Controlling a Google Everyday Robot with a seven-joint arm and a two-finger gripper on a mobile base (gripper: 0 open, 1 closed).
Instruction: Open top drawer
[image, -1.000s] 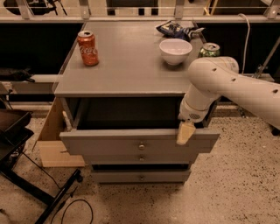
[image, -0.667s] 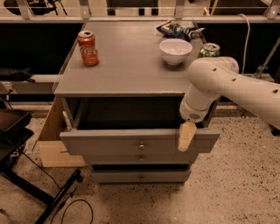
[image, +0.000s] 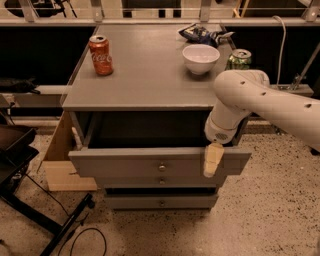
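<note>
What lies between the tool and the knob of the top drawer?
In the camera view, only bare grey front panel of the top drawer lies between its knob and the tool, which hangs at the panel's top edge.

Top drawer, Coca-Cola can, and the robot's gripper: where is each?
top drawer (image: 120, 164), camera view, front panel's left half.
Coca-Cola can (image: 100, 56), camera view, red label.
gripper (image: 213, 162), camera view, tip at drawer's right end.
</note>
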